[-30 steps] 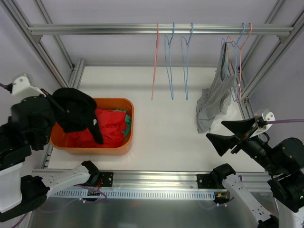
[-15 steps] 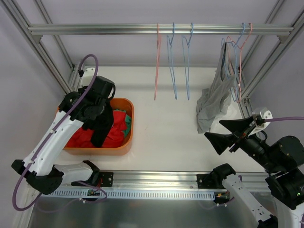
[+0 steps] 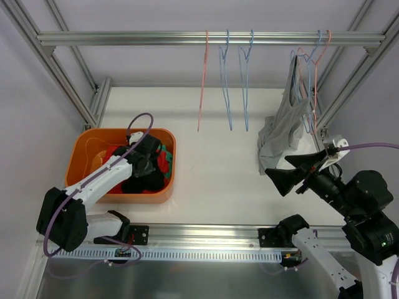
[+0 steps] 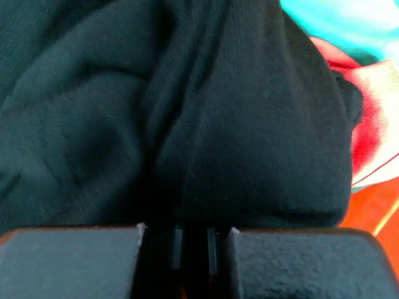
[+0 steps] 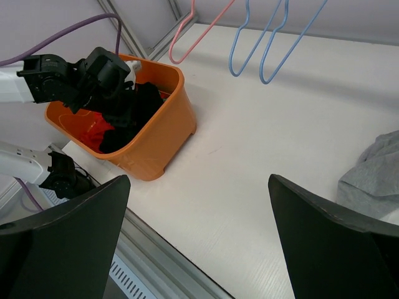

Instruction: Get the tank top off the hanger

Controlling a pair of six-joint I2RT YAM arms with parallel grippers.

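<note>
Since the earlier frames my left gripper point(image 3: 148, 163) has dropped into the orange bin point(image 3: 81, 144), jaws nearly closed and pinching the black garment point(image 4: 187, 124). In my judgement that piece is stowed. My right gripper point(image 3: 277, 179) has edged forward, jaws spread wide, holding nothing. The grey tank top point(image 3: 280, 134) is on its hanger point(image 3: 312, 68) at the rail's right end, just beyond these jaws, untouched.

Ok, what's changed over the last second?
The left gripper swung down from the left into the orange bin, lowering the black garment it grips. The right gripper, open, edged slightly toward the gray tank top, which stays on its hanger.
</note>
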